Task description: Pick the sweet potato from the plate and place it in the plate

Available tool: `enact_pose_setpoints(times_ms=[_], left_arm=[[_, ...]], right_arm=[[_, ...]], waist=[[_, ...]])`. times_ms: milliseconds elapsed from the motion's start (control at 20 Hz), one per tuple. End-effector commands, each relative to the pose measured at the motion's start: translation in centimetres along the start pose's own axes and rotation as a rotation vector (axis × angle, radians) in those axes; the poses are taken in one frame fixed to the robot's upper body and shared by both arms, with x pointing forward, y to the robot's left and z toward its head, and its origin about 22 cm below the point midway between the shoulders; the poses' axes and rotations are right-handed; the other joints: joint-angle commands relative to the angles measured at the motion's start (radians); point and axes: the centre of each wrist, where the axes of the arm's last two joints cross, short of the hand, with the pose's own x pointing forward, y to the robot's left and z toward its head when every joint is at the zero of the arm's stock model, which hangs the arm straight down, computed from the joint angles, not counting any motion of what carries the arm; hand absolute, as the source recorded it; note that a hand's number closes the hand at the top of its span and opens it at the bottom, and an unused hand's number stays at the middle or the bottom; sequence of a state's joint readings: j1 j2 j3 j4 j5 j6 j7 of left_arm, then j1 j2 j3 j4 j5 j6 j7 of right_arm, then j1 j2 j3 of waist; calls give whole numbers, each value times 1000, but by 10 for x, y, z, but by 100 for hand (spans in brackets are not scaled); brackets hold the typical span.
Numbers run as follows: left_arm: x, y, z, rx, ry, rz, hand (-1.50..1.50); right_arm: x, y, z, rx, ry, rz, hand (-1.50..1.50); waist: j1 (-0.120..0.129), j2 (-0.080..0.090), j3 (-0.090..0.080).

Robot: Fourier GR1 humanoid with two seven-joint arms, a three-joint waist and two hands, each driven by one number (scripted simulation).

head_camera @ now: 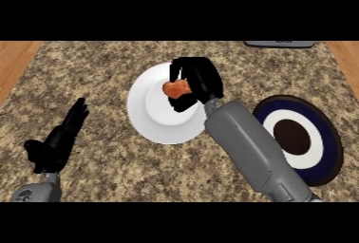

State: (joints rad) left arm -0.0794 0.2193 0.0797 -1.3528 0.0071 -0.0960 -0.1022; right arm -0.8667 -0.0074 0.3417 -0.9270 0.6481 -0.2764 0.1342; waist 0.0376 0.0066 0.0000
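Sweet potato, small orange lumpy piece [176, 88], sat over the plain white round plate [151, 121], pinched in my right hand [198, 81]. I judged it light, stiff, gripped mid-body. My left hand [60, 137] rested open, left of that plate.

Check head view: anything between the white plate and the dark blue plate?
Yes: the robot's right forearm crosses that gap, leading to the right hand curled round the sweet potato above the white plate. Beside it, only speckled counter before the dark blue plate.
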Motion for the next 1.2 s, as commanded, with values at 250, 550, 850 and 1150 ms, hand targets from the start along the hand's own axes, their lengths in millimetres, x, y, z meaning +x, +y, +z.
enact_pose_setpoints(times_ms=[250, 550, 850, 1150], left_arm=[[5, -25, -4, -3, -17, -13, 0], [5, -13, -20, -36, -11, -4, 0], [3, -5, -2, 14, -9, 8, 0], [-11, 1, 3, 21, -8, 0, 0]], right_arm=[[-5, 21, -18, -38, 209, -94, -150], [-1, 29, -11, -131, 219, -275, -150], [-44, 4, -9, -283, 221, -542, -150], [-107, -31, 6, -298, 193, -724, -150]], waist=[[13, 4, 0], [28, 8, 0], [-13, 1, 2], [-25, -1, 1]])
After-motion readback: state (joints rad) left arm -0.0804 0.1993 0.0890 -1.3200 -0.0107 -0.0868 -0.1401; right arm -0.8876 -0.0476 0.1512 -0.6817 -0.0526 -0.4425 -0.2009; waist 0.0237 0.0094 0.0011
